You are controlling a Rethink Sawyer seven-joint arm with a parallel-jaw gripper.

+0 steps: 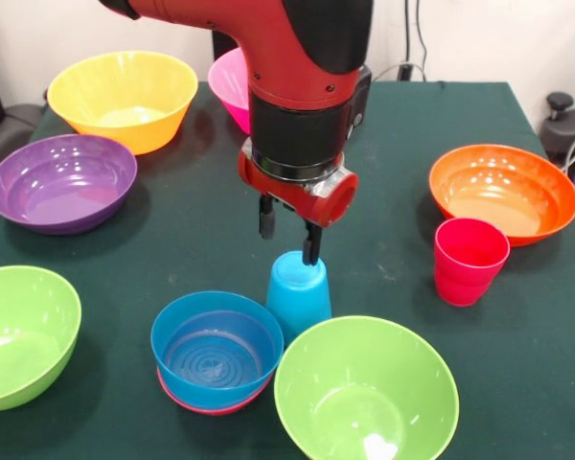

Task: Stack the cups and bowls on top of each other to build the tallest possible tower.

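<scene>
**tablewatcher:** So where's the gripper (287, 237) at? I see the red and black arm (302, 86) coming down mid-table.

**cupstacker99:** Right above the light blue plastic tumbler (298, 294), which is sitting upside down on the dark green table (393, 134). Jaws are parted, two black fingers (266, 217) hanging down; one tip looks like it's touching the tumbler's top edge, the other is off to the side and higher. Not clamped on anything as far as I can see.

**tablewatcher:** And the rest?

**cupstacker99:** Small blue glossy bowl (217, 350) is nested in a small red bowl (211, 406), just beside the tumbler. Lime green bowl (366, 391) up front touches the tumbler's base in the picture. Second lime green bowl (19, 335) at the left edge. Red-pink tumbler (470, 260) stands upright, near the orange bowl (502, 192). Purple bowl (62, 181), big yellow-orange bowl (123, 99) and a pink bowl (228, 86), partly hidden behind the arm, sit further back.
</scene>
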